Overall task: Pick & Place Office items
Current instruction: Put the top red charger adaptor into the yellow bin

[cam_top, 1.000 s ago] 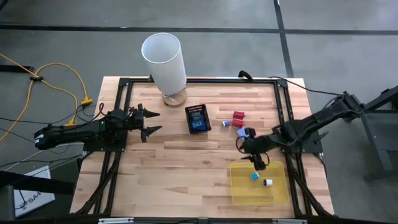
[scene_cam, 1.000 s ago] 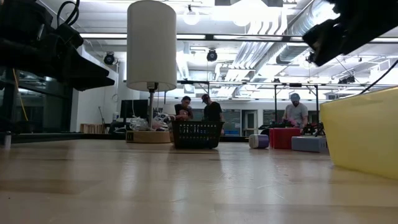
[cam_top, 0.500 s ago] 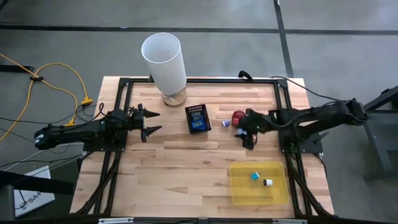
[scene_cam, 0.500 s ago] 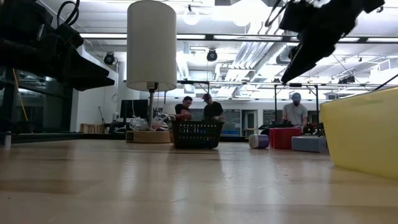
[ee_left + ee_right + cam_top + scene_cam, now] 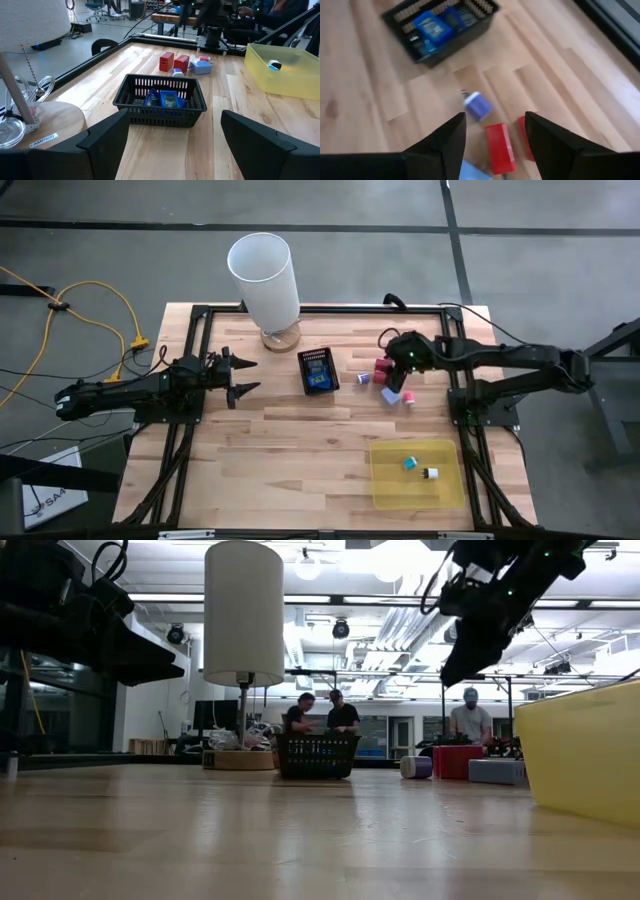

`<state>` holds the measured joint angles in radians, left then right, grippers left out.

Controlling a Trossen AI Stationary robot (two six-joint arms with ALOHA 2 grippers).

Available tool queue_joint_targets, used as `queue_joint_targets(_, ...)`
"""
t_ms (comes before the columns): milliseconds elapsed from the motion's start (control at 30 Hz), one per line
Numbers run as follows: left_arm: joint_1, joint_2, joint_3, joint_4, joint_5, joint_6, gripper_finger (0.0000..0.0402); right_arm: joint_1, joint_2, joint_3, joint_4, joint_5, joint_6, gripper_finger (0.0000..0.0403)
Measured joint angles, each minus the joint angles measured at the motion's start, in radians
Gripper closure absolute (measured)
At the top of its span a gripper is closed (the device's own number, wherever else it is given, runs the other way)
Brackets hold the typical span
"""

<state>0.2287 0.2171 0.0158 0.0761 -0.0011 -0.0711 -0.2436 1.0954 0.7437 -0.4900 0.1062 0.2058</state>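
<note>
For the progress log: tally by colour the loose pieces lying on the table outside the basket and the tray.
red blocks: 2
purple piece: 1
pale blue block: 1
small reddish piece, too small to tell more: 1
Total: 5

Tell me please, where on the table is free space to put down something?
Bare wood lies between the black basket and the yellow tray, and across the front left of the table. It is crowded beside the red blocks, where the right gripper hovers open. The left gripper waits open, left of the basket.
</note>
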Motion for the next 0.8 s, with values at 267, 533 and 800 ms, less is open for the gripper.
queue_joint_targets(267, 0.000, 0.000, 0.000, 0.000, 0.000, 0.000, 0.0094, -0.114, 0.000, 0.000, 0.000, 0.000, -0.001, 0.0213)
queue_joint_targets(533, 0.000, 0.000, 0.000, 0.000, 0.000, 0.000, 0.0094, -0.169, 0.000, 0.000, -0.002, -0.003, -0.076, 0.0213)
queue_joint_targets(800, 0.000, 0.000, 0.000, 0.000, 0.000, 0.000, 0.0094, -0.185, 0.000, 0.001, -0.007, -0.023, -0.287, 0.0213)
